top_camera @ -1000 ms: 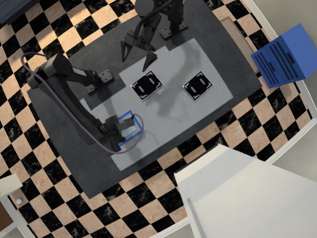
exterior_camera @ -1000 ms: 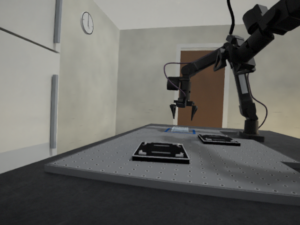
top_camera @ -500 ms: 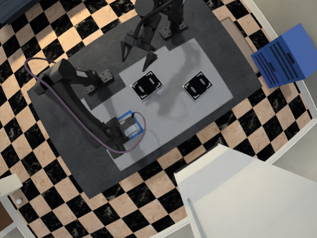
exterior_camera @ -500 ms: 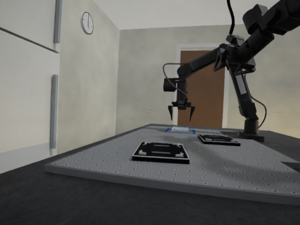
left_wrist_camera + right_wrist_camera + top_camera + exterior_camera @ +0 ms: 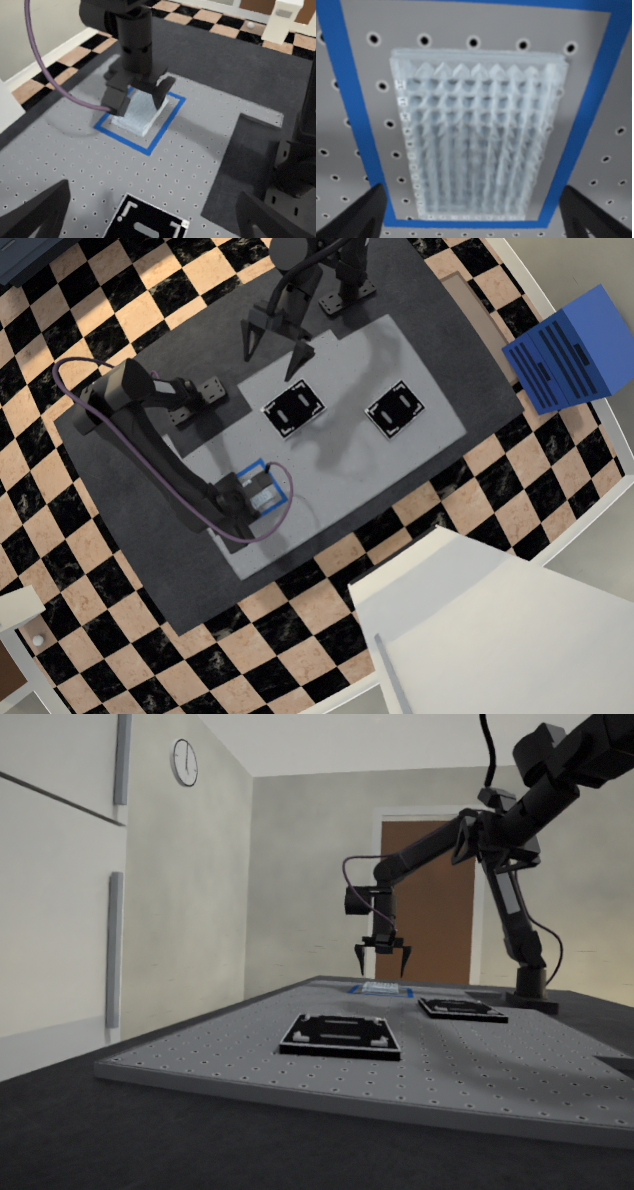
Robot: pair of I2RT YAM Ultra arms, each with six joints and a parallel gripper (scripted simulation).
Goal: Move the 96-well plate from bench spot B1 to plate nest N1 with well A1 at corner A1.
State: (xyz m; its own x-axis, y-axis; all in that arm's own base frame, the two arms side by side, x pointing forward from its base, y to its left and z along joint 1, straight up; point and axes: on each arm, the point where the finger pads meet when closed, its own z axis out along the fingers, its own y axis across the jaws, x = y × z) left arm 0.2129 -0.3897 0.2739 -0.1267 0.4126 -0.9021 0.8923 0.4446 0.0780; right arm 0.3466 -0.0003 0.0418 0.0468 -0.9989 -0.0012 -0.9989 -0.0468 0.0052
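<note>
The clear 96-well plate [image 5: 476, 145] lies flat inside the blue-framed bench spot [image 5: 261, 489]. It also shows in the exterior view [image 5: 379, 987] and in the left wrist view [image 5: 136, 116]. My right gripper [image 5: 382, 962] is open, points down and hovers a little above the plate without touching it; its fingertips show at the lower corners of the right wrist view. My left gripper [image 5: 271, 353] is open and empty, held high near its base. Two black plate nests [image 5: 293, 408] [image 5: 394, 409] sit empty on the grey breadboard. I cannot tell which one is N1.
The right arm's purple cable [image 5: 279, 504] loops beside the bench spot. The arm base mounts [image 5: 204, 394] [image 5: 348, 296] stand on the dark table edge. A blue cabinet [image 5: 568, 360] and a white unit [image 5: 486, 622] stand off the table.
</note>
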